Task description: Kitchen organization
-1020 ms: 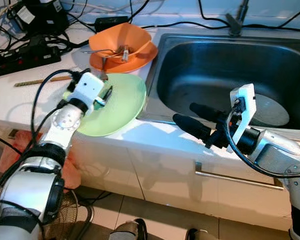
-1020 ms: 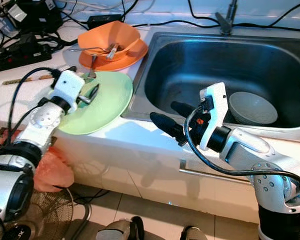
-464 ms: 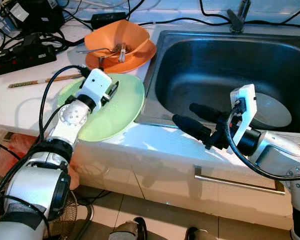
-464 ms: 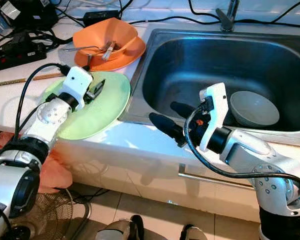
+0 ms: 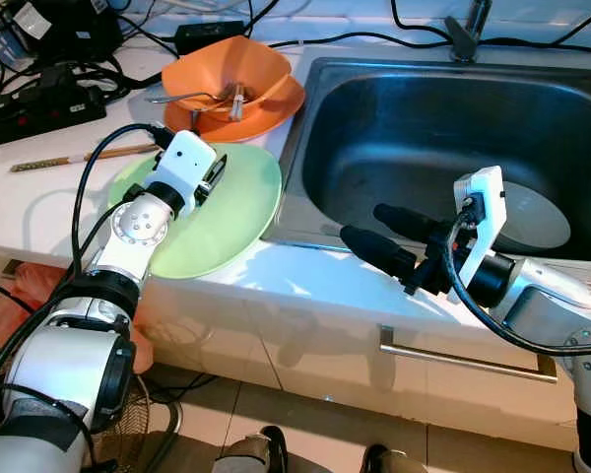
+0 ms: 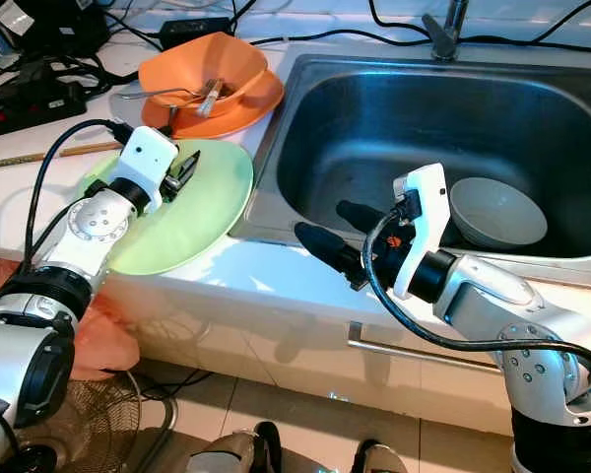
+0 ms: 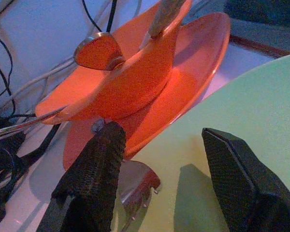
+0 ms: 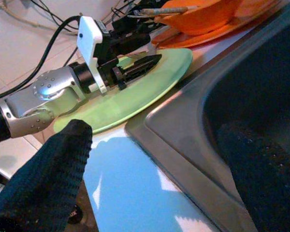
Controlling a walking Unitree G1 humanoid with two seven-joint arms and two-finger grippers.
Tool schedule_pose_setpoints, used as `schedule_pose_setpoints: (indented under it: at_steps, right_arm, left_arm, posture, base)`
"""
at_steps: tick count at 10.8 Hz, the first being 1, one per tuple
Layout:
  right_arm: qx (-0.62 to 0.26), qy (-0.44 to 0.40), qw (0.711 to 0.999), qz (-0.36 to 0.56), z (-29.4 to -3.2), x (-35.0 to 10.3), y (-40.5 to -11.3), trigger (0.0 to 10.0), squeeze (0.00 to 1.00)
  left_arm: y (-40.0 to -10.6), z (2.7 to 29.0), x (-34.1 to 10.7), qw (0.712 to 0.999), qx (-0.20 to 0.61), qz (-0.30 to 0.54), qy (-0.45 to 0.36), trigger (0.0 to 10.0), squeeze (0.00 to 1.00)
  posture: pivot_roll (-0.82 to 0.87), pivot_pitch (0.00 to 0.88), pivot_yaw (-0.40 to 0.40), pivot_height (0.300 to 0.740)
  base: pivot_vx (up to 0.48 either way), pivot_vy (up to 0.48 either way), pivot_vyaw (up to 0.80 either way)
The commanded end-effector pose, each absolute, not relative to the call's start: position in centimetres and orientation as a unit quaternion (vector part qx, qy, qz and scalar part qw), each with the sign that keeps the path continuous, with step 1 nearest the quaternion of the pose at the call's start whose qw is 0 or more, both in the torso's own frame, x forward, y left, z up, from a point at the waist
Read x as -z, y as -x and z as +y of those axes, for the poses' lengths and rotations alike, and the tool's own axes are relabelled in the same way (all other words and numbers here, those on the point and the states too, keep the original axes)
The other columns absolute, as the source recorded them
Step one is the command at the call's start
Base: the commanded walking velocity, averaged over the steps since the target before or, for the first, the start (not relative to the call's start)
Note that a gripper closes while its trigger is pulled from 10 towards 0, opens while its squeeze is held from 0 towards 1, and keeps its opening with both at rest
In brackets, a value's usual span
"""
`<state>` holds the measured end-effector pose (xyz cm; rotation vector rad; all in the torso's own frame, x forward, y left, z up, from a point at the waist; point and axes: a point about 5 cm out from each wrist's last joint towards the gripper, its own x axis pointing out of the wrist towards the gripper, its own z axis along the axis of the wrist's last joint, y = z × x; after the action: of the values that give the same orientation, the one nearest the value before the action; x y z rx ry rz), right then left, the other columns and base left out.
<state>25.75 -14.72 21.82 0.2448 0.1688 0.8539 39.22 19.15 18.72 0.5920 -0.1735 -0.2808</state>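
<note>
- Your left tool (image 7: 159,159) sits low over the far part of the green plate (image 5: 227,212), its two black fingers (image 7: 94,169) spread apart with nothing between them, aimed toward the orange dishes.
- Your right tool (image 5: 389,236) hovers at the near rim of the sink (image 5: 374,89), fingers wide and empty, pointing toward the left across the white table (image 5: 39,197).
- You have the green plate lying flat on the table, its right edge just beside the sink's left rim and its near edge out past the table's front edge.
- Just beyond the plate stands an orange bowl (image 5: 231,69) on an orange plate (image 5: 276,103); metal cutlery (image 5: 192,99) lies in the bowl, its handles reaching out to the left.
- In the left wrist view a metal fork head (image 7: 135,186) rests by the green plate's edge, under the orange plate's rim.
- A chopstick (image 5: 79,158) lies on the table left of the plate, its long axis running roughly left to right.
- Black cables and a power strip (image 5: 39,103) crowd the table's far left corner.
- A pale bowl (image 6: 497,212) sits in the sink, behind your right wrist.
</note>
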Motion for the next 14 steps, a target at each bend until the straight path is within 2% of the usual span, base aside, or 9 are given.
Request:
schedule_pose_setpoints:
  at_steps: [1,3,7,8,9,10,14]
  right_arm:
    - [-0.416,-0.119,0.898,0.079,-14.7,-22.1,-25.7,10.0,0.00]
    - [-0.417,-0.118,0.898,0.079,-14.7,-22.1,-25.7,10.0,0.00]
    - [-0.417,-0.119,0.898,0.080,-14.7,-22.0,-25.8,10.0,0.00]
    - [-0.416,-0.119,0.898,0.080,-14.7,-22.0,-25.8,10.0,0.00]
    - [-0.415,-0.120,0.898,0.080,-14.7,-22.0,-25.9,10.0,0.00]
    - [-0.415,-0.120,0.898,0.080,-14.7,-22.0,-25.9,10.0,0.00]
    - [-0.416,-0.120,0.898,0.079,-14.7,-21.9,-26.1,10.0,0.00]
  left_arm:
    - [-38.2,20.3,-15.1,0.942,0.144,-0.009,-0.304,10.0,0.00]
    - [-38.1,20.9,-14.8,0.937,0.135,0.006,-0.322,10.0,0.00]
    - [-38.3,20.9,-15.2,0.947,0.133,0.011,-0.292,10.0,0.00]
    - [-38.4,21.3,-15.3,0.953,0.122,0.022,-0.275,9.4,0.00]
    - [-38.4,21.5,-15.3,0.956,0.120,0.029,-0.265,7.0,0.00]
    - [-38.4,21.5,-15.2,0.958,0.125,0.039,-0.255,0.0,0.00]
    - [-38.6,21.4,-15.4,0.963,0.140,0.057,-0.222,0.0,0.00]
  posture:
    - [-0.04,0.198,0.103,0.740]
    - [-0.03,0.195,0.104,0.740]
    - [-0.03,0.192,0.105,0.740]
    - [-0.03,0.192,0.106,0.740]
    - [-0.03,0.192,0.106,0.740]
    - [-0.03,0.192,0.107,0.740]
    - [-0.02,0.186,0.110,0.740]
  base:
    - [0.000,0.000,0.00]
    - [0.000,0.000,0.00]
    - [0.000,0.000,0.00]
    - [0.000,0.000,0.00]
    - [0.000,0.000,0.00]
    - [0.000,0.000,0.00]
    - [0.000,0.000,0.00]
